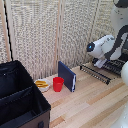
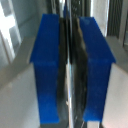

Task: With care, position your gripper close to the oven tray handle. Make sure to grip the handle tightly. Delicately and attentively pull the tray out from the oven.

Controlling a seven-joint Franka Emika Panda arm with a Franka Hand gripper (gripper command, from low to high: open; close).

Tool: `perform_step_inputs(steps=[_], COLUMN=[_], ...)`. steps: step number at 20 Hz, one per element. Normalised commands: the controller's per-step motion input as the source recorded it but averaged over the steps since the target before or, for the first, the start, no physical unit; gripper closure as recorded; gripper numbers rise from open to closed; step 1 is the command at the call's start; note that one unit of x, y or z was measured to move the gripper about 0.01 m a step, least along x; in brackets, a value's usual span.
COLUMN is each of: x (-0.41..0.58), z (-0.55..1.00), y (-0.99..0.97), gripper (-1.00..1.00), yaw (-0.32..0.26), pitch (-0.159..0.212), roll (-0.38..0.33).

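Note:
In the exterior view the white arm comes in from the right, and my gripper (image 1: 100, 63) is down at the wire tray (image 1: 96, 73). The tray sticks out from the dark oven (image 1: 118, 64) toward the exterior view's left. The arm hides most of the oven. The thin dark handle bar (image 1: 94, 75) runs along the tray's outer edge. In the wrist view my gripper (image 2: 73, 70) fills the picture. Its blue fingertips (image 2: 47, 70) are nearly shut.
A dark-blue flat slab (image 1: 66, 76) stands upright beside a red cup (image 1: 58, 84) and a plate (image 1: 42, 85) with something yellow on it. A big black fabric case (image 1: 20, 100) fills the lower left. A slatted screen stands behind the wooden table (image 1: 90, 102).

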Motion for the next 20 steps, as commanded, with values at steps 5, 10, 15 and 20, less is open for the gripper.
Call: perform_step_inputs(steps=[5,10,15,20], x=[0.000,0.000,0.012,0.000], z=[0.13,0.08,0.03,0.05], y=[0.72,0.71,0.58,0.09], gripper=[1.00,1.00,1.00,-1.00], yaw=[0.089,0.081,0.087,0.006], pitch=[0.038,0.017,0.020,0.007], roll=[0.000,-0.002,-0.008,0.000])
